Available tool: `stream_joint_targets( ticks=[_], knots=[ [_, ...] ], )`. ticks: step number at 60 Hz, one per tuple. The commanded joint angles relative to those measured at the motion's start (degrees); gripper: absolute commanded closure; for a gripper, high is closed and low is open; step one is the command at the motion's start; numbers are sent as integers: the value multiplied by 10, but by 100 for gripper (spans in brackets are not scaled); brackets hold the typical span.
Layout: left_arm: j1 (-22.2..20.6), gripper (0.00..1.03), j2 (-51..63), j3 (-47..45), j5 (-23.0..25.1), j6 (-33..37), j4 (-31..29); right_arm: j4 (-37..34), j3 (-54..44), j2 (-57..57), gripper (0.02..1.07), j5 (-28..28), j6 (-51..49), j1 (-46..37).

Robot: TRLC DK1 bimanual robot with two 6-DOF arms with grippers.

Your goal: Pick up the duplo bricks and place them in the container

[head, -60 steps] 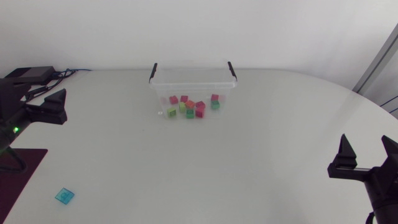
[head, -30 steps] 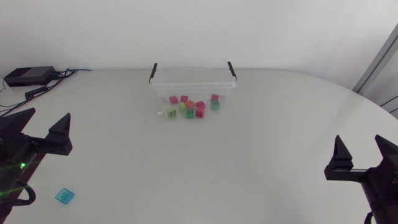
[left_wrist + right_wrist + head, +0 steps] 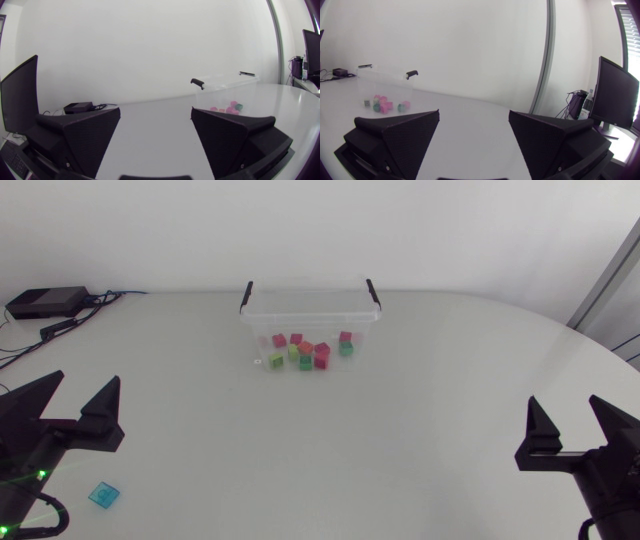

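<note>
A clear plastic container (image 3: pixel 310 312) with black handles stands at the back middle of the table. Several pink, red, green and orange duplo bricks (image 3: pixel 306 351) lie inside it. One small cyan brick (image 3: pixel 103 495) lies on the table at the front left, just in front of my left gripper (image 3: pixel 87 380), which is open and empty. My right gripper (image 3: pixel 565 402) at the front right is open and empty too. Far ahead of the left gripper (image 3: pixel 156 111) I see the container (image 3: pixel 225 85). The right gripper (image 3: pixel 474 114) also faces the container (image 3: pixel 385 79) from far off.
A black box (image 3: pixel 45 302) with cables sits at the back left corner. A tiny white object (image 3: pixel 258 362) lies just in front of the container. The curved table edge runs along the right side.
My left gripper has swung from the left edge toward the front of the table, close to the cyan brick. The right gripper has shifted slightly. Bricks and container have not moved.
</note>
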Motion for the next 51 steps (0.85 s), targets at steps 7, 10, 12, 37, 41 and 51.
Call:
stream_joint_targets(
  ticks=[7, 10, 12, 37, 41, 51],
  knots=[
    [-23, 5, -53, -25, -19, -37, -39, -7, -11, -2, 7, -9, 38, 16],
    [-29, 5, -67, -28, -24, -42, -51, -8, -11, -2, 7, -11, 44, 19],
    [-33, 5, -77, -30, -27, -46, -59, -8, -10, -2, 7, -13, 48, 22],
    [-75, 5, -182, -51, -63, -85, -148, -13, -10, 0, 7, -30, 93, 48],
    [-75, 5, -182, -51, -63, -85, -148, -13, -10, 0, 7, -30, 93, 48],
    [-75, 5, -182, -51, -63, -85, -148, -13, -10, 0, 7, -30, 93, 48]
  ],
)
